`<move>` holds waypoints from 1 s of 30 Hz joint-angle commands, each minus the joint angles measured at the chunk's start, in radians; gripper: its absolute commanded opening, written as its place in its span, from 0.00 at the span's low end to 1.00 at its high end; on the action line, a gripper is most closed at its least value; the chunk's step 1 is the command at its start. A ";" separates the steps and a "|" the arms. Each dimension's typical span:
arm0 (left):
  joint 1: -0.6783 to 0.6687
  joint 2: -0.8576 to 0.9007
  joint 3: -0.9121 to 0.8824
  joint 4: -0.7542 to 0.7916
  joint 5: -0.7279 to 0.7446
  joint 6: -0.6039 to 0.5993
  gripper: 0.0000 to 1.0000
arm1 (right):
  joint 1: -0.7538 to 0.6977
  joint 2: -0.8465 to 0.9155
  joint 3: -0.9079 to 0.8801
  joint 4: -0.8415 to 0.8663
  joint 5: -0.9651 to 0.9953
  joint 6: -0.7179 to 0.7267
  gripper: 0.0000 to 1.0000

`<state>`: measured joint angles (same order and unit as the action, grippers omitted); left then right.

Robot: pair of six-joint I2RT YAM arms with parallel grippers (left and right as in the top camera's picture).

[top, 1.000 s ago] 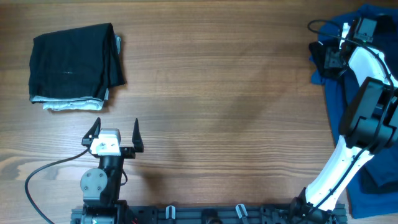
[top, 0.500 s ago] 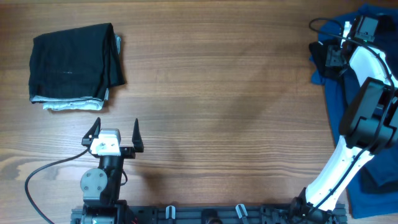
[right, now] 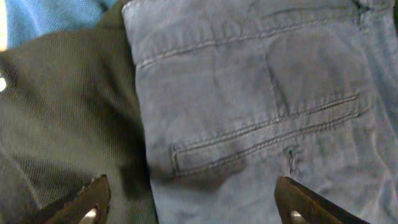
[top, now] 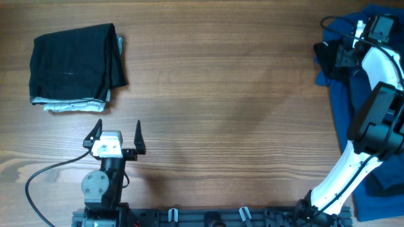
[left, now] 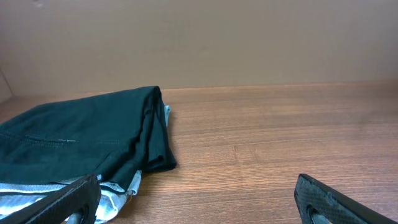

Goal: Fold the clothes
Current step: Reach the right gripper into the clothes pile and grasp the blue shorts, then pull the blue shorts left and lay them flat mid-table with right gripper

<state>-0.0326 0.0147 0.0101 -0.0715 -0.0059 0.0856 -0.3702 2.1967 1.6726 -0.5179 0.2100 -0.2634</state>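
Overhead showed the clothes pile point(top: 338, 107) at the right edge directly under the right gripper point(top: 336, 57), jaws spread wide and empty above navy shorts point(right: 249, 93); the left gripper point(top: 117, 133), likewise spread and empty, stood well apart.

Wooden table point(top: 221, 94), plank grain. A folded black garment point(top: 72, 63) sits on a pale grey-white garment point(top: 69, 107), whose edge shows along the stack's robot-side and right sides. A black cable point(top: 44, 173) loops on the wood robot-side of the stack. A pile of blue clothes point(top: 339, 113) lies well apart from the stack, at the opposite table edge.
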 commanded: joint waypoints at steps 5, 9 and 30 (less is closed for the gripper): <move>-0.005 -0.006 -0.005 -0.001 0.008 0.014 1.00 | -0.035 -0.027 0.014 -0.023 0.004 -0.006 0.73; -0.005 -0.006 -0.005 -0.001 0.008 0.015 1.00 | -0.041 -0.027 0.004 -0.029 0.002 -0.005 0.71; -0.005 -0.006 -0.005 -0.001 0.008 0.014 1.00 | -0.035 -0.027 -0.095 0.082 -0.053 0.001 0.35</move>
<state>-0.0326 0.0147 0.0101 -0.0715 -0.0059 0.0856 -0.4095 2.1948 1.5898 -0.4461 0.1761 -0.2626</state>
